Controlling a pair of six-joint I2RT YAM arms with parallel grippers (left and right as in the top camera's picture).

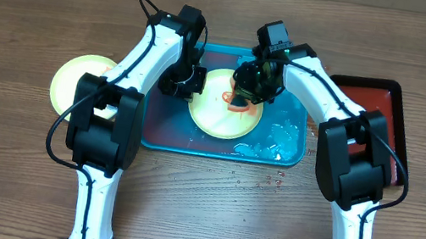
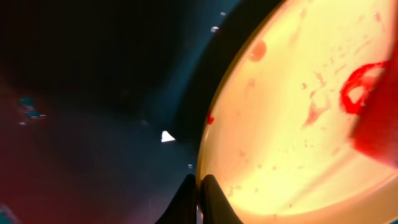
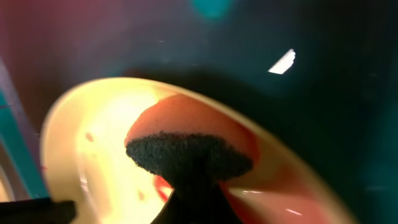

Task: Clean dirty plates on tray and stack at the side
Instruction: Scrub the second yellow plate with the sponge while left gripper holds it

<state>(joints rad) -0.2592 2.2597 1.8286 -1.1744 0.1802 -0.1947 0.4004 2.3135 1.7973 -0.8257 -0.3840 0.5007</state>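
Observation:
A pale yellow-green plate (image 1: 217, 118) with red sauce smears lies tilted in the teal tray (image 1: 163, 136). My left gripper (image 1: 187, 81) is shut on its left rim; in the left wrist view the fingers (image 2: 200, 186) pinch the edge of the plate (image 2: 298, 124). My right gripper (image 1: 250, 91) is shut on an orange sponge (image 1: 240, 102) pressed on the plate's top right. The right wrist view shows the sponge (image 3: 186, 152), dark pad toward the camera, on the plate (image 3: 93, 149). A second yellow-green plate (image 1: 73, 80) lies on the table left of the tray. I cannot make out the blue-white plate.
Pale foamy water (image 1: 271, 139) sits in the tray's right part. A dark-red tray (image 1: 381, 99) with a black rim lies to the right. Water drops (image 1: 273, 181) dot the wood in front of the teal tray.

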